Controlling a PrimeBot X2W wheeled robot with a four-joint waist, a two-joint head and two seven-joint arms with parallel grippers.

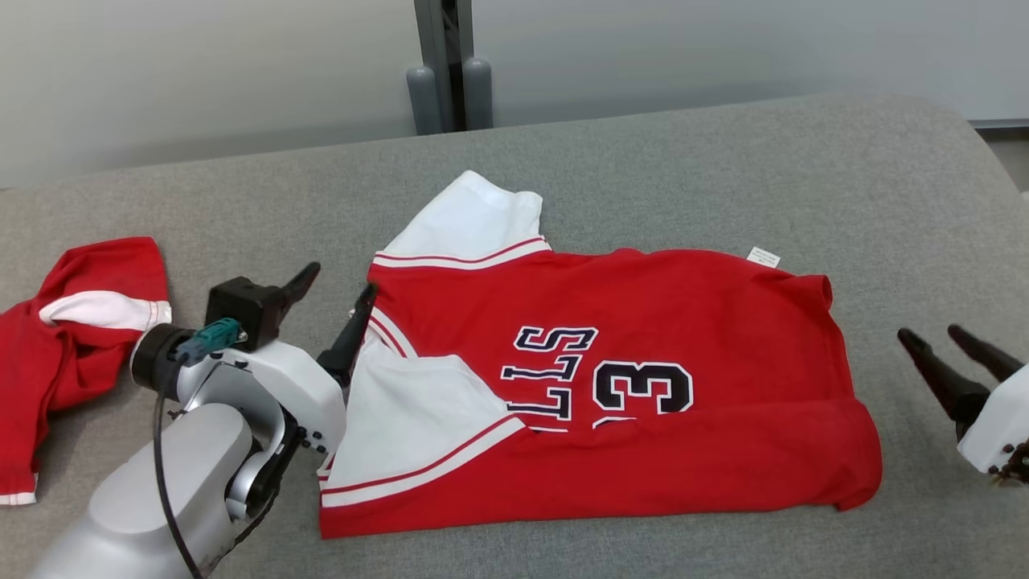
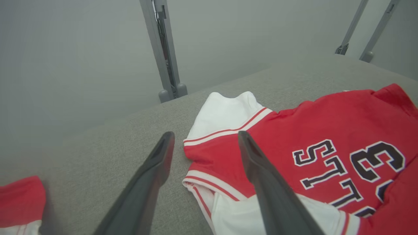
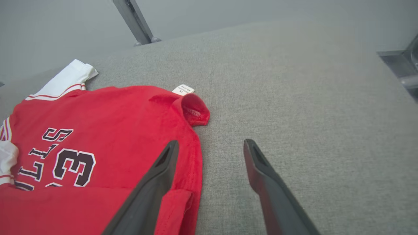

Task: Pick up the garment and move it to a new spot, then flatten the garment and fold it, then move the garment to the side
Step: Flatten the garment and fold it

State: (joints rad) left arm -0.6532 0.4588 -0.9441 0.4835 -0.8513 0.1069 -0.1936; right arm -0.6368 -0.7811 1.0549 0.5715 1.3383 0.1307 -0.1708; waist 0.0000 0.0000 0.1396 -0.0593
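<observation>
Left gripper [image 1: 339,281] stands wide open at the sleeve end of the red jersey [image 1: 643,322], which lies folded flat in the middle of the grey woven surface [image 1: 723,161]; the right gripper [image 1: 931,334], fingers equally spread, sits just off its other end. From the head view a second red-and-white garment [image 1: 72,338] lies crumpled at far left, while the right wrist view brings out a white care label [image 3: 183,89] beside a curled-up corner. Soft knit, white sleeves with red stripes, dark white-edged lettering and a "3".

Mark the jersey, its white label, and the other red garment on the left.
jersey [image 1: 683,322]: head view, red body above the 3.
white label [image 1: 763,256]: head view, middle of the tag.
other red garment [image 1: 48,362]: head view, red cloth below its white band.
</observation>
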